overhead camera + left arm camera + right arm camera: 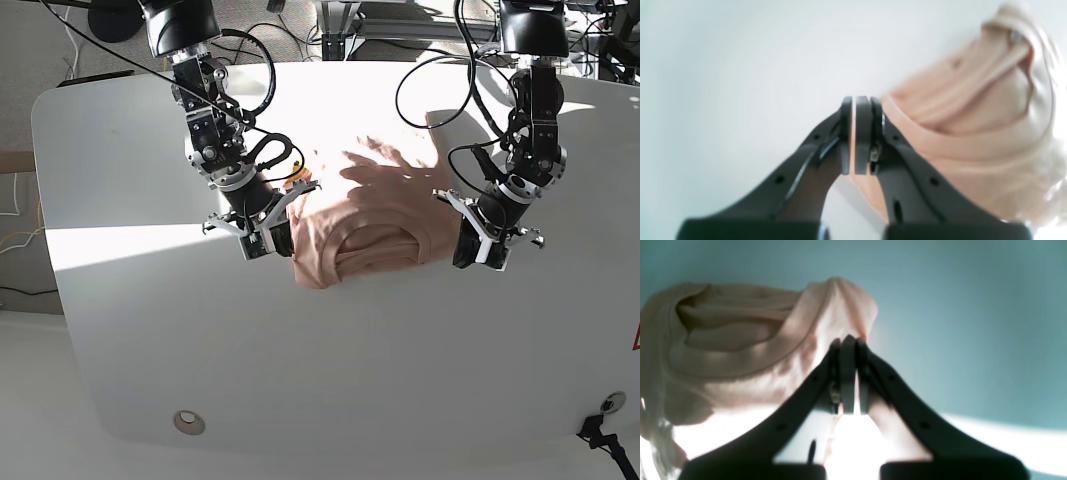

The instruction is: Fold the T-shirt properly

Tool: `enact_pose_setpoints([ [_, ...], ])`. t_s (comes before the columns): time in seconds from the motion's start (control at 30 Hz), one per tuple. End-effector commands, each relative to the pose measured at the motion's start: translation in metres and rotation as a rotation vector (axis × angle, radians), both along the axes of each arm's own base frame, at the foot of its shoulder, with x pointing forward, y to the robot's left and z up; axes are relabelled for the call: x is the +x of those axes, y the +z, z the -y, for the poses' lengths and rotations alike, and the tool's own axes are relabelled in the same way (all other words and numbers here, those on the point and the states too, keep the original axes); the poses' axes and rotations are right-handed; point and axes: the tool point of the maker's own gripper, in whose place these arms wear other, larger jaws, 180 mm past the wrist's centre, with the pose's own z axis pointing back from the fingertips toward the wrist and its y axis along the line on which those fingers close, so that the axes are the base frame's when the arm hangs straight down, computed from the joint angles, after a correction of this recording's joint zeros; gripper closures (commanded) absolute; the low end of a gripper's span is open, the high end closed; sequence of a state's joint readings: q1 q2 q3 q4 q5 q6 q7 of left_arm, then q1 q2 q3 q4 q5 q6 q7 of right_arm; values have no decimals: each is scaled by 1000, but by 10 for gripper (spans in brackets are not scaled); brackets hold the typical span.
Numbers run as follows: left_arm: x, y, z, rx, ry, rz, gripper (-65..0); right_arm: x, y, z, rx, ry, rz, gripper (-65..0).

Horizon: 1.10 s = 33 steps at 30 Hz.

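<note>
From where I stand there are two arms and one shirt, all over one white table [120,330].

Going left to right across the base view, the first arm is the robot's right arm, reaching down from the far edge with black cables looped around it. Its right gripper [281,238] sits at the near left corner of the T-shirt [370,205]. The right wrist camera looks straight along that claw [848,341]: the two dark fingers are pressed together, and a peak of pink cloth [740,350] rises right at their tips, but it is shut and empty above the fabric.

In the middle lies the single T-shirt, salmon pink and wrinkled, spread on the table between the two arms. Its ribbed neck opening faces the near edge and sags in a curve. Sunlight falls across the far part of the cloth, and the shadows of the arms lie on it.

On the right is the robot's left arm, one more cabled arm coming down from the far edge. Its left gripper [470,247] is at the near right corner of the shirt. In the left wrist view the claw [858,103] has its pads squeezed nearly flat together, with the pink shirt [973,140] bunched just beside and behind the tips; it is shut and empty too.
</note>
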State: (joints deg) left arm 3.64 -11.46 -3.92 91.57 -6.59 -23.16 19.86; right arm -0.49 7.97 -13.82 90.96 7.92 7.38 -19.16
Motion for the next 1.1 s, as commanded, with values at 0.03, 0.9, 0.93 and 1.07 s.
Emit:
enact_pose_setpoints([
  [0.03,10,40,-14,-59,35,202,0,18,35,11,-11,8,123,0],
  [0.9,-217,2,-38,-86,257,41,0,-204,-15,136,-80,-299,-85,0],
  [0.93,-228,0,-38,-81,257,13,0,-215,-17,134,-76,-290,-104,0],
  [1.07,-265,4,-37,-89,257,-13,0,-262,-21,132,-72,-280,-164,0],
])
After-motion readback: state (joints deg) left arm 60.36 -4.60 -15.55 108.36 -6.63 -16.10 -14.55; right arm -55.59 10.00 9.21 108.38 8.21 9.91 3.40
